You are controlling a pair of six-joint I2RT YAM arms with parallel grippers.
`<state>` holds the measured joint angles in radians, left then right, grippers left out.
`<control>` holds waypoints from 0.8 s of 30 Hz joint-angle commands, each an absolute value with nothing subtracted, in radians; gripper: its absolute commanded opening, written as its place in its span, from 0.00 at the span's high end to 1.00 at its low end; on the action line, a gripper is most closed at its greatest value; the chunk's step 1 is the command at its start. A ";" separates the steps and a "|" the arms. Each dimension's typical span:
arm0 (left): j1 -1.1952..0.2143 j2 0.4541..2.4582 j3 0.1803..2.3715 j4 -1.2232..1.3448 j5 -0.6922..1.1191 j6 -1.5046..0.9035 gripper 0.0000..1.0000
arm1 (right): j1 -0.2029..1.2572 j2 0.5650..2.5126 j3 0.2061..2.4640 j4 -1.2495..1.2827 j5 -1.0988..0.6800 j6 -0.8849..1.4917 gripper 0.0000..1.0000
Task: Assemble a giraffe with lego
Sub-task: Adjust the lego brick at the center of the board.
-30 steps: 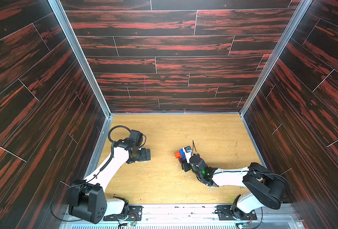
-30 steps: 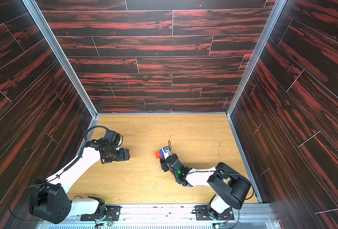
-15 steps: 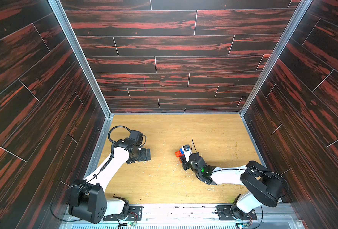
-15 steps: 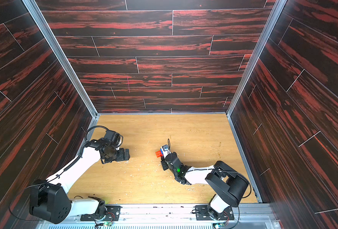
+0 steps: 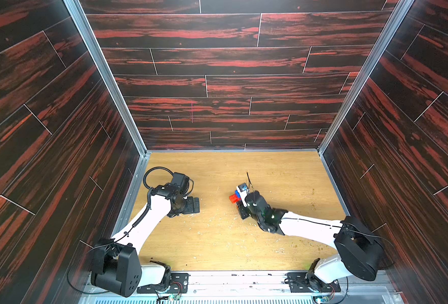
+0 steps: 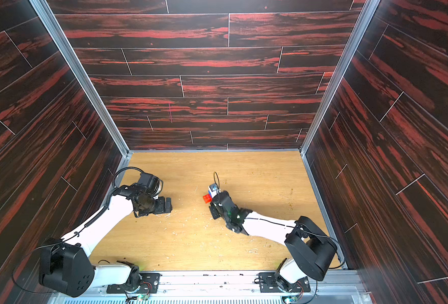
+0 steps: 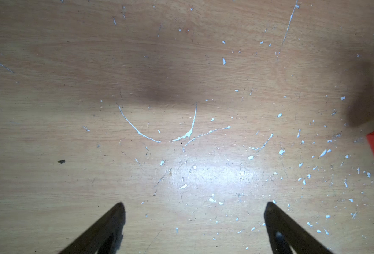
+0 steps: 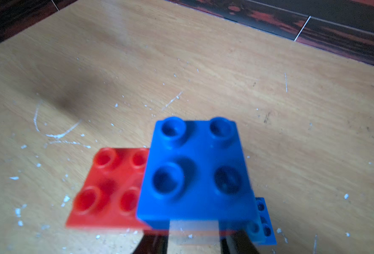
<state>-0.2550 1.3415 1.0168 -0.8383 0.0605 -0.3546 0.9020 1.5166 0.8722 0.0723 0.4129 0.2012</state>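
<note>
Change: the right fingers [image 8: 153,244] had gone from part-open to clenched within the last second, and the right arm had risen with the bricks.
Right fingers: clenched low on the near side of the giraffe [image 5: 236,194], just under its blue brick [image 8: 194,171]. The contact sat at the frame's edge, so calling it a hold was a judgement.
Left fingers: [image 7: 111,224] released, spread wide and empty over bare table [image 5: 283,171], at 9 o'clock from the giraffe and well apart from it.
Giraffe: near the table's middle, a little toward 12 o'clock. It was part-built, with the blue brick on top and the red brick [image 8: 107,189] lower, on its 9 o'clock side.
Meaning: the grasp looked made, so the stack was already being lifted.
Writing: none legible.
</note>
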 commanded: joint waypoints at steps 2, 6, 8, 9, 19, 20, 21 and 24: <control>-0.250 1.323 1.028 -0.861 0.072 -0.341 0.00 | 0.874 1.546 1.063 -0.359 0.385 0.283 0.72; -0.251 1.301 1.018 -0.858 0.072 -0.338 0.00 | 0.861 1.611 1.241 -0.619 0.338 0.341 0.72; -0.250 1.296 1.016 -0.860 0.069 -0.336 0.00 | 0.849 1.647 1.330 -0.735 0.294 0.365 0.72; -0.250 1.292 1.015 -0.861 0.071 -0.337 0.00 | 0.843 1.672 1.379 -0.800 0.271 0.379 0.72; -0.252 1.262 0.999 -0.853 0.117 -0.341 0.00 | 0.811 1.912 1.711 -1.206 0.139 0.446 0.72; -0.252 1.261 1.000 -0.851 0.130 -0.339 0.00 | 0.805 1.927 1.716 -1.217 0.118 0.452 0.72; -0.252 1.260 1.000 -0.851 0.136 -0.338 0.00 | 0.800 1.940 1.717 -1.221 0.101 0.459 0.72; -0.252 1.255 1.002 -0.852 0.141 -0.336 0.00 | 0.790 1.974 1.720 -1.231 0.056 0.476 0.72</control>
<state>-0.2554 1.2873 1.0119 -0.8375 0.1188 -0.3534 0.8036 1.9434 1.6970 -1.1339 0.1287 0.4397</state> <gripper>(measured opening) 0.997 0.350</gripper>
